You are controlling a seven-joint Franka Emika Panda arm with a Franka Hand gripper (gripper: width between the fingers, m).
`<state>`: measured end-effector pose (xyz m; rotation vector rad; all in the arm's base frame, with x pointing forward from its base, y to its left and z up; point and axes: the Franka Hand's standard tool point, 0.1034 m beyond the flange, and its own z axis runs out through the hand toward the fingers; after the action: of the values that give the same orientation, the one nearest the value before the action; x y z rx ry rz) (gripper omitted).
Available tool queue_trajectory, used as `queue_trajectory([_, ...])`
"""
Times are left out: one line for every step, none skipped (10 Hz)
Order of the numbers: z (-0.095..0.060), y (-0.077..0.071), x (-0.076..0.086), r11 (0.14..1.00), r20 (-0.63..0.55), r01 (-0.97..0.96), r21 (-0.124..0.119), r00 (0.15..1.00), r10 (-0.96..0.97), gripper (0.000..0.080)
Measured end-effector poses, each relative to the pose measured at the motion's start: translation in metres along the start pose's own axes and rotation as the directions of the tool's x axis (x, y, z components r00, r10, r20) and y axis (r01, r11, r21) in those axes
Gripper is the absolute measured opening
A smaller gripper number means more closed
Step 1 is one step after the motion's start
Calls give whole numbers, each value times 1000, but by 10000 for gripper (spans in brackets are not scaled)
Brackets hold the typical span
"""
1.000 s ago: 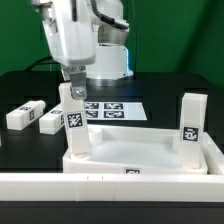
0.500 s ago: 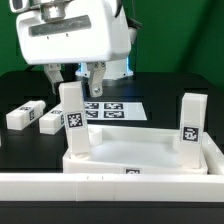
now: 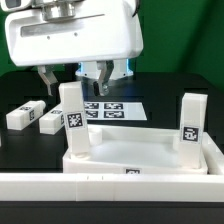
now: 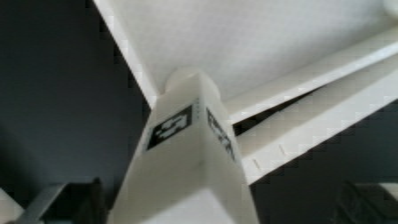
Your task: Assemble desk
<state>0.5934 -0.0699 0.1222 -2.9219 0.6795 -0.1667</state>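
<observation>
Above the upright leg (image 3: pixel 72 120) on the desk panel (image 3: pixel 140 152), the jaws stand wide apart, gripping nothing.

- My claw (image 3: pixel 70 80): white housing, dark fingers (image 3: pixel 47 80).
- The desk leg (image 3: pixel 72 120) right beneath my claw: white, with a black-and-white square tag on its face.
- The desk panel (image 3: pixel 150 150) under that leg: plain white, with a small black-and-white tag on its front rim.
- The second upright leg (image 3: pixel 192 120), well apart from my claw: white, same kind of tag.
- The two loose legs (image 3: pixel 25 114) off to my claw's side: white, tagged black-and-white.
- The marker board (image 3: pixel 115 110) near my claw: white with black square patterns.
- The tabletop (image 3: pixel 170 85): black.
</observation>
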Motion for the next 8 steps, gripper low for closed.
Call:
queue_trajectory([1, 1, 0, 996, 1, 84, -1, 996, -84, 649])
queue_trajectory([2, 2, 0, 991, 1, 137, -3, 991, -137, 649])
queue_trajectory([3, 3, 0, 969, 3, 246, -4, 969, -246, 649])
queue_trajectory([3, 3, -1, 954, 4, 299, -6, 954, -299, 649])
queue_trajectory([3, 4, -1, 931, 6, 366, -12, 931, -366, 649])
queue_trajectory([3, 4, 0, 909, 2, 416, -13, 909, -416, 603])
queue_trajectory([3, 4, 0, 916, 2, 402, -13, 916, -402, 603])
queue_trajectory([3, 4, 0, 916, 2, 402, -13, 916, -402, 423])
